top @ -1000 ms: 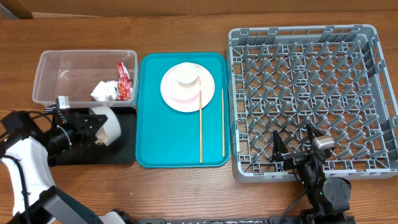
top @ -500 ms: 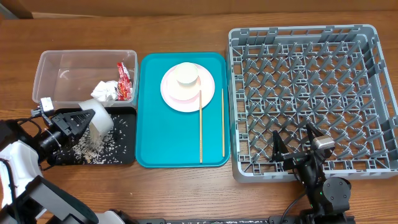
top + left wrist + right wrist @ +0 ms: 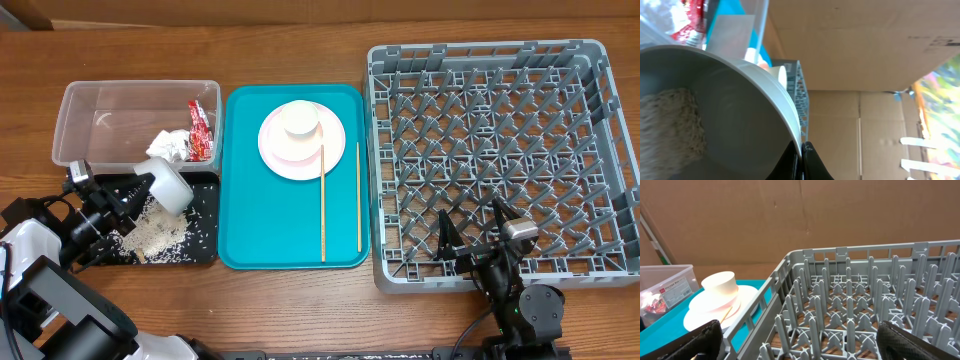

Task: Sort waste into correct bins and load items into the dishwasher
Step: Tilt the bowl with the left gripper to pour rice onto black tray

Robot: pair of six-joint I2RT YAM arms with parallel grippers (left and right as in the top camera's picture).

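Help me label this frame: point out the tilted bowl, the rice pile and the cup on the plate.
tilted bowl [image 3: 170, 187], overhead view, its white outer wall.
rice pile [image 3: 150, 236], overhead view, middle of the heap.
cup [image 3: 298, 118], overhead view, its flat top.

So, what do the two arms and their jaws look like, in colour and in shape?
The left arm has white shells between black joints, with thin black cables along it; its jaws are black. The right arm is black all over, with a small silver-grey block on top and long, tapered black jaws.
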